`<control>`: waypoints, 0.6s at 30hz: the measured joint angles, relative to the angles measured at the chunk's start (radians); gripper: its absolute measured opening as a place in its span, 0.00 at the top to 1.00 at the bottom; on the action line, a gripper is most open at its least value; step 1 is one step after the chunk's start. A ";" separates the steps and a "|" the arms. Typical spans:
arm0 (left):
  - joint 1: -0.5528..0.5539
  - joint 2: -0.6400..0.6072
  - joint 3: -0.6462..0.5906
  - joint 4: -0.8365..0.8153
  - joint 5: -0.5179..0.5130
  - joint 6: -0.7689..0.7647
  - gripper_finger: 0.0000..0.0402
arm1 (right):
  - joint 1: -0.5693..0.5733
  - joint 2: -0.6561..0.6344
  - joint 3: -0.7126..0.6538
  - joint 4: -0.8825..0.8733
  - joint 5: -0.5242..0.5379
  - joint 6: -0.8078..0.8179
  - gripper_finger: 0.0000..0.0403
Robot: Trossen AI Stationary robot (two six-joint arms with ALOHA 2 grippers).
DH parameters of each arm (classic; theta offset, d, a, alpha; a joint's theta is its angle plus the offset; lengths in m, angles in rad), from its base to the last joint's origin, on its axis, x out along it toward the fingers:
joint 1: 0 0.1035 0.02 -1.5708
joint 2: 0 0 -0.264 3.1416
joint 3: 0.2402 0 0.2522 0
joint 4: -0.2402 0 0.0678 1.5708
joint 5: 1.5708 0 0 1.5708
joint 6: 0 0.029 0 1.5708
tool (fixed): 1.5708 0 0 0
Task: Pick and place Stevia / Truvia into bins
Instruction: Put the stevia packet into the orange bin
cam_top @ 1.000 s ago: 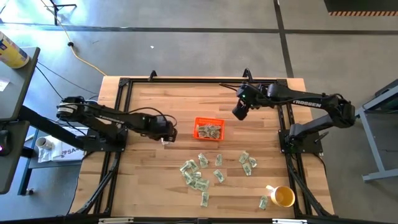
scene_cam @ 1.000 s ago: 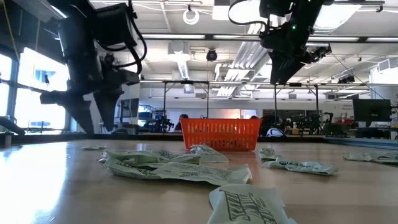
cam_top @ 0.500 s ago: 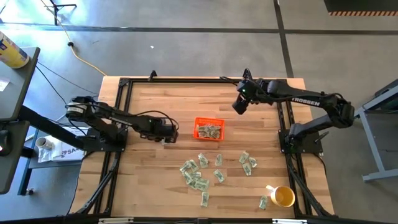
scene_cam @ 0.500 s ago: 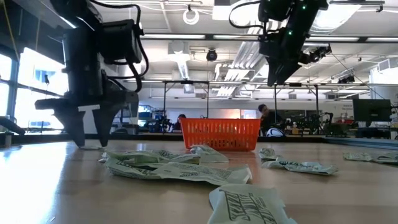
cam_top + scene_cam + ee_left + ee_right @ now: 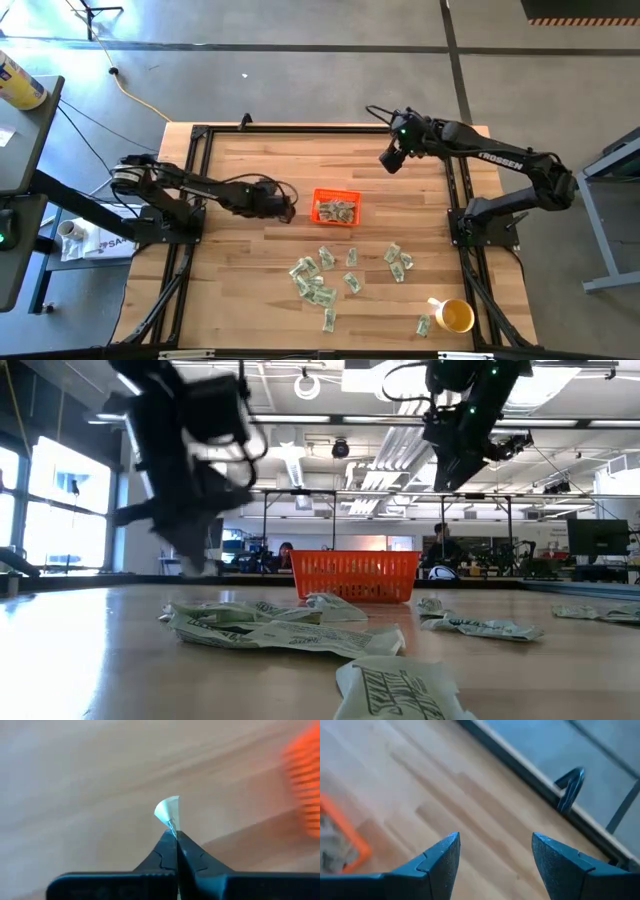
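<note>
left gripper [image 5: 175,834]: fingers pinched on one packet [image 5: 167,811], just left of the orange bin [image 5: 336,208] | right gripper [image 5: 495,852]: fingers apart, empty, near bench's far edge | other packets [image 5: 318,282]: toward near edge

The whole surface [image 5: 260,170] is seen from straight above in the high view, with floor around it. The low view is set at surface height, close to the nearest packets [image 5: 395,690], facing level across to the room. Each wrist view is taken close over the wood. The orange bin [image 5: 335,207] is shared by the high, low and both wrist views.
</note>
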State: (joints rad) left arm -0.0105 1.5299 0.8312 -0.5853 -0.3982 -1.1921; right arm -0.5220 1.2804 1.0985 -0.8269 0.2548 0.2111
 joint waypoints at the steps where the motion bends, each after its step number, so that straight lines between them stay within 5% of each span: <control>1: 0.001 -0.001 0.025 0.009 -0.013 0.039 0.93 | -0.004 0.000 0.000 -0.018 -0.017 -0.008 0.41; 6: 0.020 -0.001 0.140 0.221 -0.011 0.439 0.91 | 0.030 -0.003 0.000 -0.081 -0.036 -0.081 0.41; 10: 0.063 0.031 0.159 0.456 0.154 0.724 0.94 | 0.065 -0.008 0.000 -0.091 -0.126 -0.119 0.41; 14: 0.116 0.113 0.157 0.558 0.301 0.793 0.92 | 0.104 -0.007 -0.001 -0.118 -0.162 -0.134 0.41; 18: 0.131 0.182 0.156 0.610 0.372 0.796 0.77 | 0.164 -0.007 -0.004 -0.149 -0.161 -0.157 0.41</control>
State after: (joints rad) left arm 0.1207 1.7124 0.9874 0.0244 -0.0261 -0.3965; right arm -0.3580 1.2735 1.0940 -0.9764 0.0936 0.0544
